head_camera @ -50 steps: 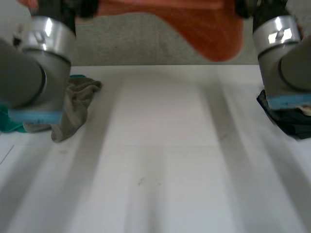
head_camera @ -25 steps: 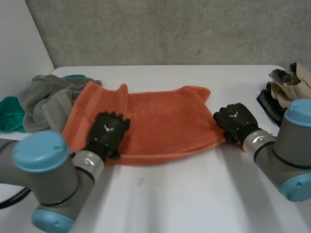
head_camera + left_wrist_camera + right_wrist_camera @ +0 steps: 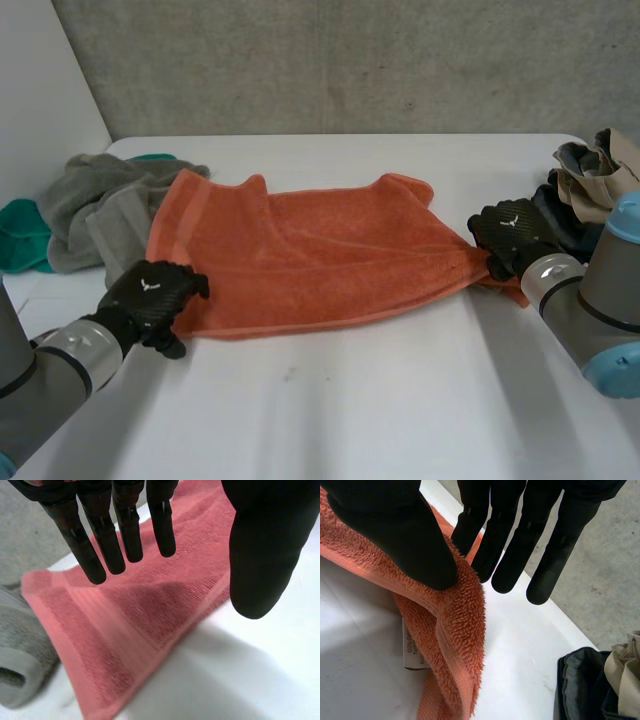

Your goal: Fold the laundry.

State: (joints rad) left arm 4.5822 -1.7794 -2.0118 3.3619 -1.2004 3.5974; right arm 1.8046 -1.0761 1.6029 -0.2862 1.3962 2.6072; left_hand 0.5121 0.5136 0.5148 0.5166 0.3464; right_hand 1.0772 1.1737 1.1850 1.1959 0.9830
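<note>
Your right hand (image 3: 512,232) pinches a corner of the orange towel (image 3: 310,255) spread across the desk (image 3: 350,400) middle, likely to tug it flat, while your left hand (image 3: 155,300) hovers open and empty by the opposite corner.

Black left hand (image 3: 152,298) with a small white mark on its back, matching right hand (image 3: 512,232), silver wrist rings (image 3: 548,272), grey right arm (image 3: 600,310), light-blue cap (image 3: 612,376)

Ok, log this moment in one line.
orange towel: spread on table | left hand: open, at near-left corner | right hand: pinching near-right corner
</note>
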